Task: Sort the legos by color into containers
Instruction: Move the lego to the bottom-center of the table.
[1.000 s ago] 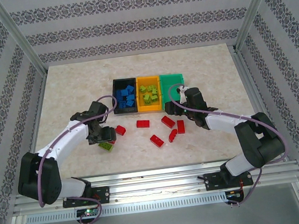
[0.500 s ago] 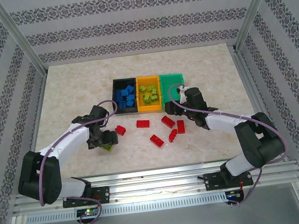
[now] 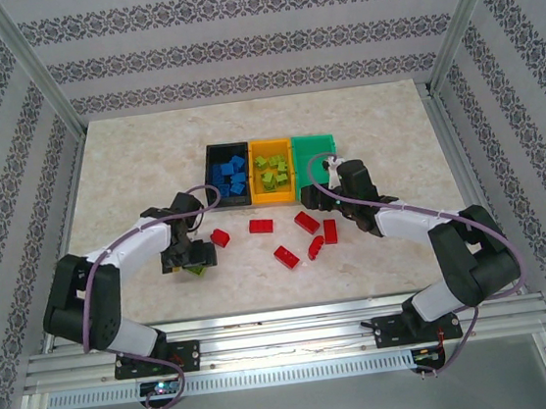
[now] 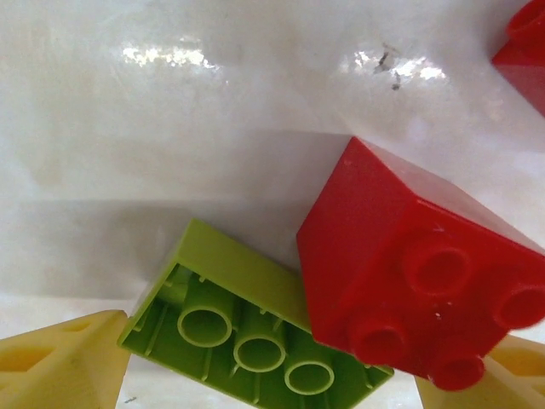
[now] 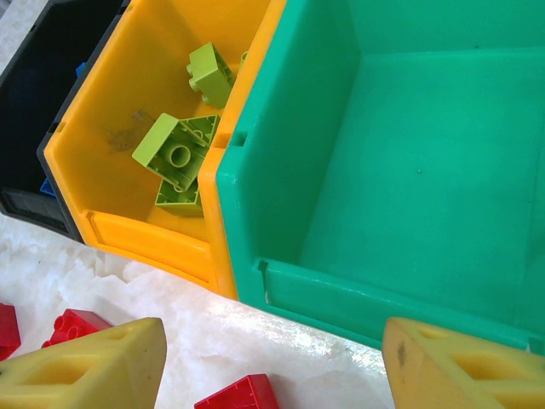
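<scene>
My left gripper [image 3: 188, 258] hangs low over the table, left of the loose red legos. In the left wrist view it [image 4: 281, 388] is open. Its yellow fingertips [image 4: 64, 366] straddle an upside-down lime green lego [image 4: 230, 319] and a red lego [image 4: 417, 290] that overlaps its right end. My right gripper [image 3: 336, 182] is open in front of the green container [image 3: 313, 160]; nothing sits between its fingertips [image 5: 94, 366]. The black container [image 3: 210, 177] holds blue legos [image 3: 232, 174]. The orange-yellow container [image 3: 275, 200] holds lime legos [image 5: 174, 153]. The green container [image 5: 426, 170] is empty.
Several red legos lie on the marble table between the arms, among them ones at the left [image 3: 221, 237], middle [image 3: 261, 227] and front [image 3: 286, 256]. A red lego [image 5: 243, 394] lies just below my right gripper. The three containers stand side by side, touching.
My left gripper has shifted slightly right and settled lower over the lime and red legos, and its jaws have opened wider. The right arm has not moved.
</scene>
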`<action>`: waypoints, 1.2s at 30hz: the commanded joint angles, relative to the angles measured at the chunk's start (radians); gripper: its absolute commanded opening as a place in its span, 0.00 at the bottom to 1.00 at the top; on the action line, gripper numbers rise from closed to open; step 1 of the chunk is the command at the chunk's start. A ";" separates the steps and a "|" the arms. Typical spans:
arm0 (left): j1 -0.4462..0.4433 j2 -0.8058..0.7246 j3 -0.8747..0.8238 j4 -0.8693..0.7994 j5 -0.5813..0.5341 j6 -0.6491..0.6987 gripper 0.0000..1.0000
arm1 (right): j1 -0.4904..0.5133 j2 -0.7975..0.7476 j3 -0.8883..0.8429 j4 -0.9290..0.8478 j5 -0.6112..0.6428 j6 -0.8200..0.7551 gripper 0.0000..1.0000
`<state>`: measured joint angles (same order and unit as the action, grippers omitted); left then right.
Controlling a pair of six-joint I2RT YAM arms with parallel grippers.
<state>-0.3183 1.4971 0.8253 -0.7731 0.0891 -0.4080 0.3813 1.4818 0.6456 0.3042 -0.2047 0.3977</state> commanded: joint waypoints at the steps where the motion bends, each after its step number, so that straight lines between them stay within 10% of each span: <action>1: 0.012 0.015 0.020 -0.003 -0.016 0.026 0.84 | -0.007 0.005 -0.001 0.027 -0.020 0.016 0.68; 36: -0.209 0.167 0.133 0.170 0.129 -0.077 0.82 | -0.008 0.003 -0.001 0.023 -0.018 0.016 0.68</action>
<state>-0.4805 1.6432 0.9268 -0.7204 0.0998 -0.4721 0.3813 1.4818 0.6456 0.3042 -0.2047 0.3981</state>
